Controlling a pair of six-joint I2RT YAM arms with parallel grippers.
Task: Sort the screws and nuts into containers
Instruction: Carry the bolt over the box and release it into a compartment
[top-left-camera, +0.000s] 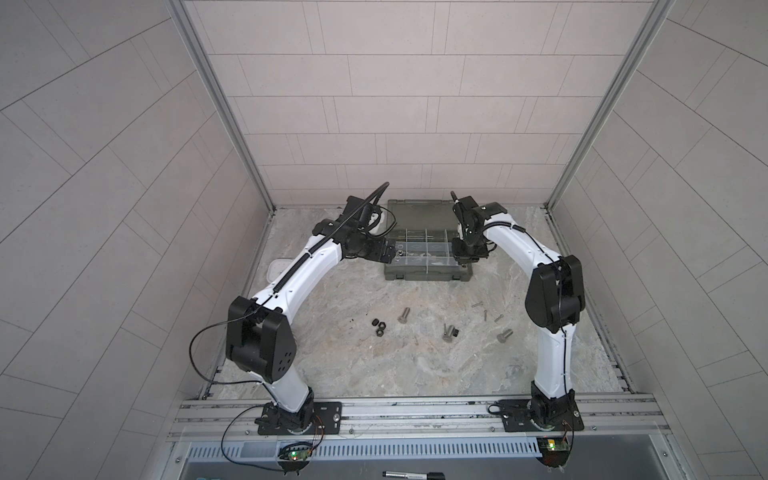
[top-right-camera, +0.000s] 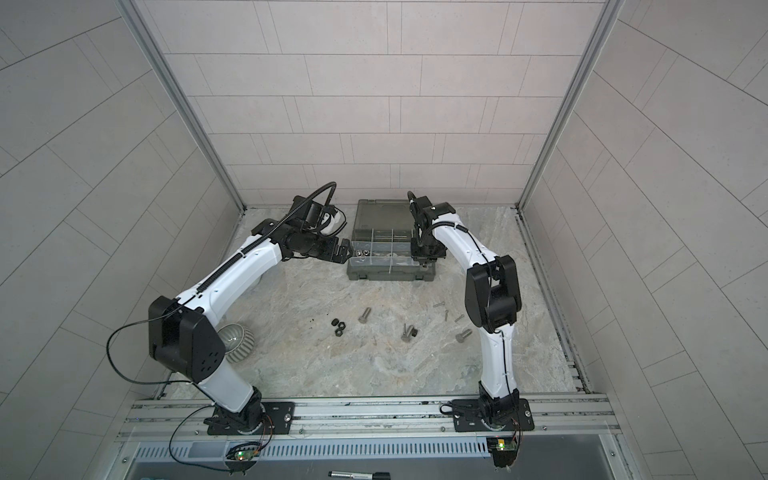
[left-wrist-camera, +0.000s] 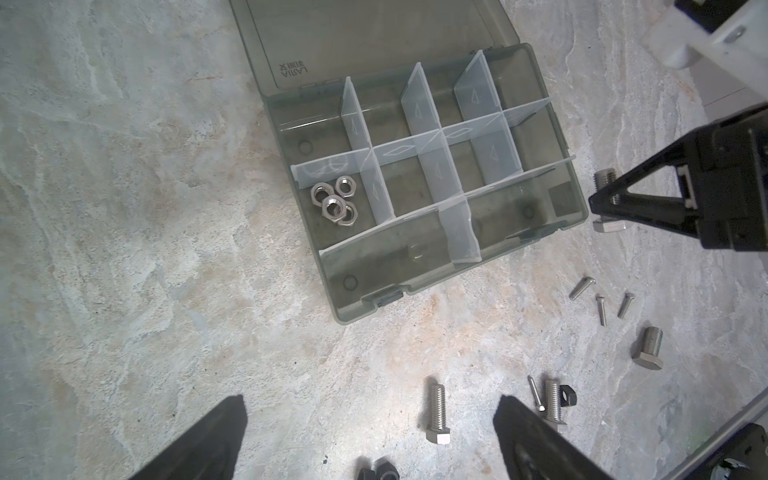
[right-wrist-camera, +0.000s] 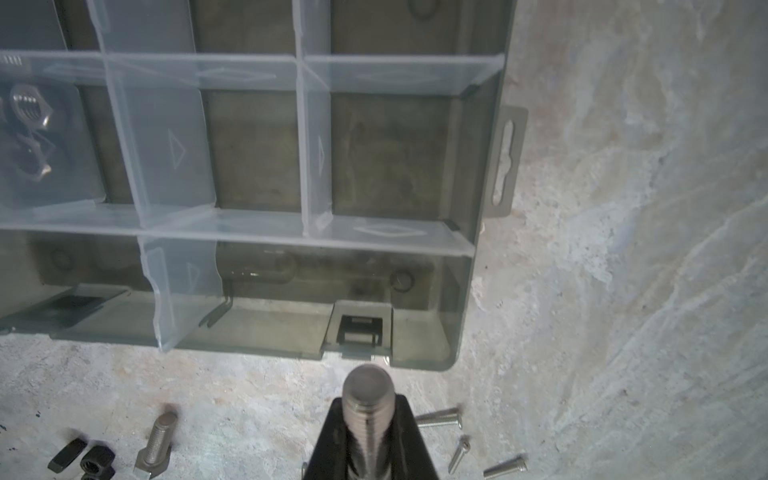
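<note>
The open organizer case (top-left-camera: 424, 276) (top-right-camera: 388, 275) (left-wrist-camera: 357, 299) (right-wrist-camera: 457, 174) lies at the back of the table, its containers split by clear dividers. Several silver nuts (left-wrist-camera: 334, 201) (right-wrist-camera: 29, 112) lie in one compartment at its left end. My right gripper (right-wrist-camera: 369, 399) (top-left-camera: 464, 262) is shut on a thick screw (right-wrist-camera: 369, 386) (left-wrist-camera: 604, 180) beside the case's right front corner. My left gripper (left-wrist-camera: 372, 409) (top-left-camera: 388, 251) hangs open and empty at the case's left end. On the table lie thick screws (top-left-camera: 404, 315) (left-wrist-camera: 436, 411), thin screws (top-left-camera: 478, 305) (left-wrist-camera: 600, 309) and black nuts (top-left-camera: 379, 326) (right-wrist-camera: 83, 457).
A ribbed grey mug (top-right-camera: 237, 343) stands at the left beside my left arm, and a white object (top-left-camera: 278, 268) lies at the table's left edge. A black marker (top-left-camera: 411, 474) rests on the front ledge beyond the mounting rail.
</note>
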